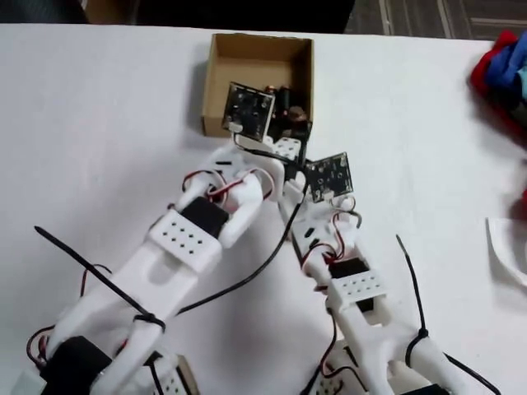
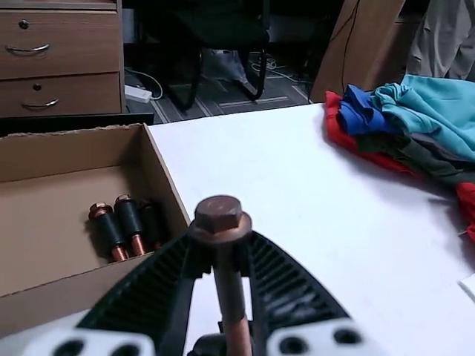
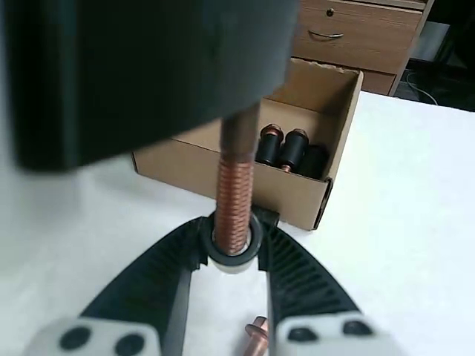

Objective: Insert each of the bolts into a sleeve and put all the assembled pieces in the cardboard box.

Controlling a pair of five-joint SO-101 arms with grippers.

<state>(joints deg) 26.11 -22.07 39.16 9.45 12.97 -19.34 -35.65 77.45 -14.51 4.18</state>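
A loose copper bolt [image 3: 259,331] lies on the white worktop [image 2: 297,193], partly cut off behind the right gripper [image 3: 234,252]. That gripper is closed around a black sleeve [image 3: 251,251], seen end-on as a ring. A threaded copper bolt [image 3: 234,196] stands in the sleeve's bore; how deep is hard to tell. The left gripper [image 2: 221,241] pinches its shank just under the flanged hex head and looms as a dark blur, hiding part of the cardboard box [image 3: 223,174]. Inside the box lie sleeved bolts [image 3: 286,148]. Farther off are heaped clothes [image 2: 401,126] and wooden drawers [image 2: 59,59].
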